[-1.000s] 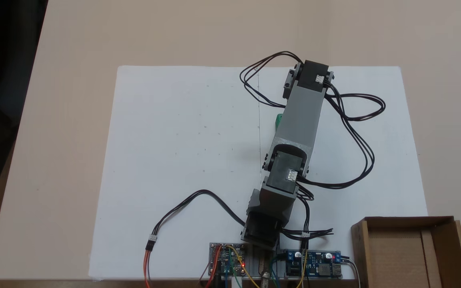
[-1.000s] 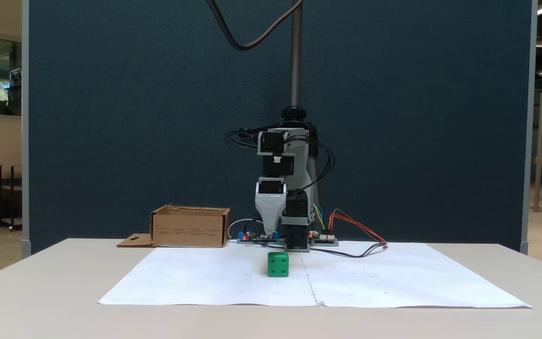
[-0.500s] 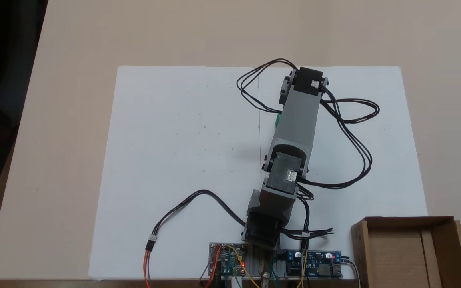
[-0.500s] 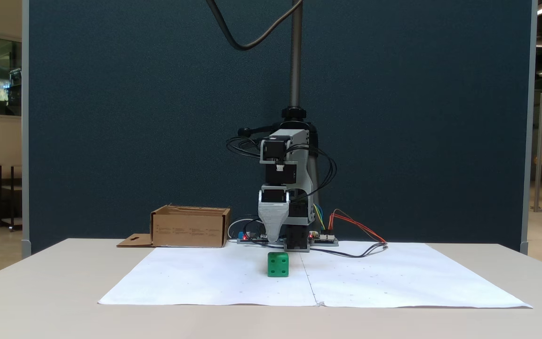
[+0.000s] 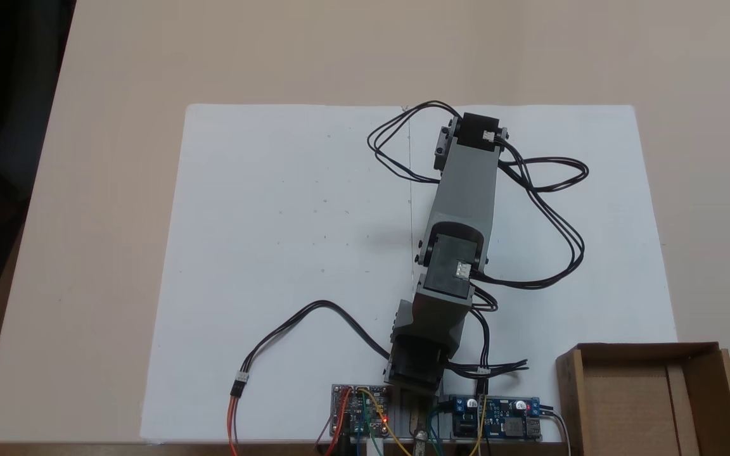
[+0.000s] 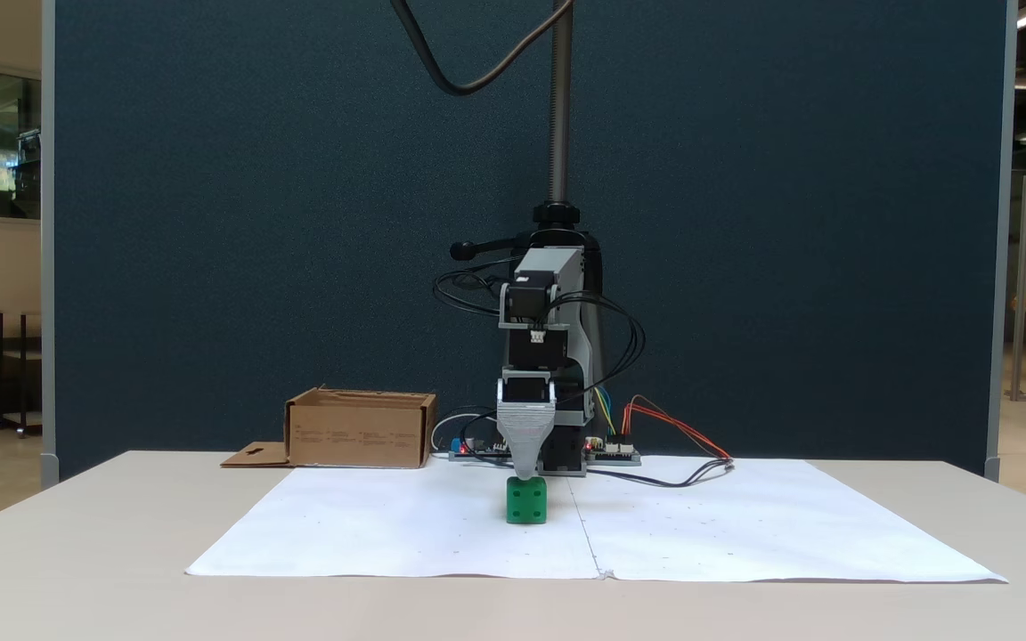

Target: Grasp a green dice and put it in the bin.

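The green dice stands on the white paper near its middle crease, a face with round pips turned to the camera. My gripper points straight down right over it, its grey tip at the dice's top edge. Only one grey jaw faces the camera, so I cannot tell how far the jaws stand apart. From above, the grey arm covers both the gripper and the dice. The bin, a brown cardboard box with a hang-hole flap, stands beside the arm's base; it is also in a fixed view as the bin at the back left.
Circuit boards with coloured wires lie at the arm's base. Black cables loop out over the paper to the right of the arm. A metal pole and a dark blue partition rise behind the table.
The arm has swung slightly toward the paper's crease and lowered. The gripper tip has come down from well above the dice to its top. The arm now covers the green sliver seen from above.
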